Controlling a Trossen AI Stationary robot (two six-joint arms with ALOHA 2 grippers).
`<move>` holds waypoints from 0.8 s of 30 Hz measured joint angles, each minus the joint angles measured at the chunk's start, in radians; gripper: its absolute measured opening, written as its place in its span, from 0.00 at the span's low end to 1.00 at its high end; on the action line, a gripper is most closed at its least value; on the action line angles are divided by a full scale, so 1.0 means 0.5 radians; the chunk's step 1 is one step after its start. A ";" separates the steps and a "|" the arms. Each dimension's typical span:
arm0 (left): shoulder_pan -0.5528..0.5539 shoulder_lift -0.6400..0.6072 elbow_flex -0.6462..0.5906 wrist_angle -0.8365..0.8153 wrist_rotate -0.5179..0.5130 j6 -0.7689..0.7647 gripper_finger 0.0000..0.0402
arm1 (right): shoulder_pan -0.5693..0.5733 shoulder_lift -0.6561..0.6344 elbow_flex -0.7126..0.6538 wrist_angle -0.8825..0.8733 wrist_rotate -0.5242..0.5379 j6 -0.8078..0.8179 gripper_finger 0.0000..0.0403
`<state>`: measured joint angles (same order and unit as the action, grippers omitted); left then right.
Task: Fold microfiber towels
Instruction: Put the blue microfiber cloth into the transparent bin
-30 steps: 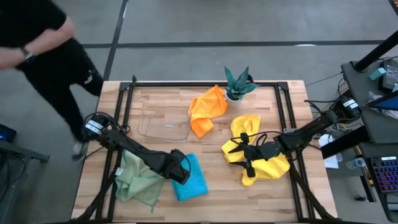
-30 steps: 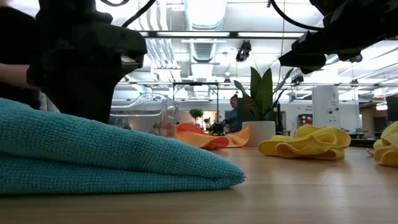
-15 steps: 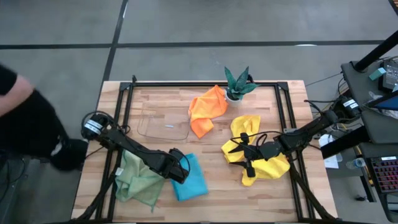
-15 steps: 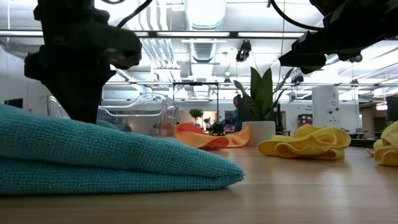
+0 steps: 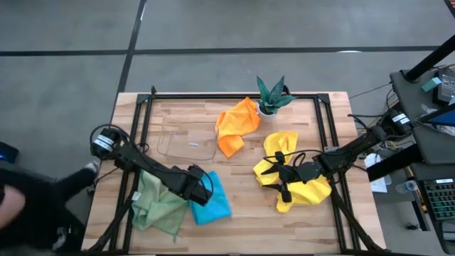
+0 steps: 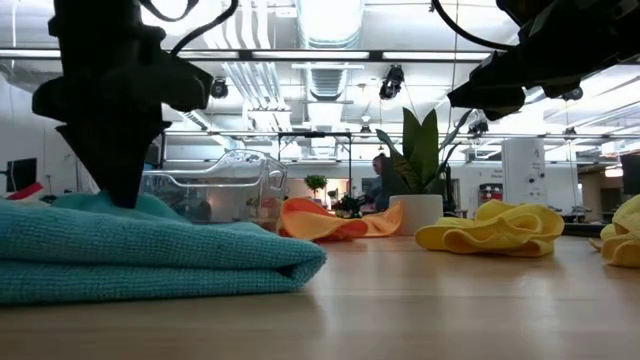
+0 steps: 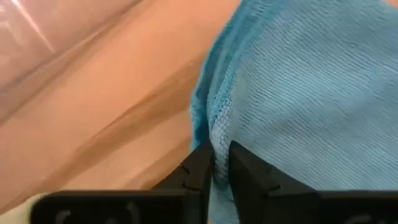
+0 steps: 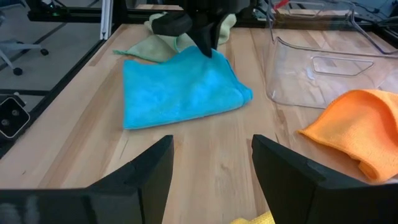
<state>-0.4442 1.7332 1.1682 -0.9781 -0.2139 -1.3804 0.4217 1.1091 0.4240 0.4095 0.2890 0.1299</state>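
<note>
The high camera looks straight down from well above, taking in the whole desk (image 5: 234, 160) and both arms, while the low camera sits at desk-top height, close against the blue towel (image 6: 150, 255), and faces level across the wood into the room behind. The left wrist camera peers past its own pincer (image 7: 214, 168) from very near, its view filled by blue towel and bare wood. The right wrist camera looks across the desk from farther off, sharing the blue towel, clear tray (image 8: 323, 68) and orange towel (image 8: 354, 127) with the high and low views.
</note>
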 joint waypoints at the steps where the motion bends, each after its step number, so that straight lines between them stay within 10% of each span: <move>1: 0.000 0.000 -0.001 -0.009 0.000 0.000 0.14 | 0.000 0.000 0.000 -0.001 -0.001 0.001 0.52; 11: -0.001 -0.049 0.064 -0.241 0.122 0.054 0.44 | -0.009 0.000 0.004 -0.005 0.005 0.172 0.52; 24: -0.240 -0.137 0.079 0.079 0.219 0.208 0.48 | -0.034 0.506 0.417 -0.022 -0.014 1.012 0.52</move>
<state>-0.5642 1.6650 1.2076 -0.9386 -0.1045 -1.2762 0.4048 1.3624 0.6323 0.3983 0.2821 0.6359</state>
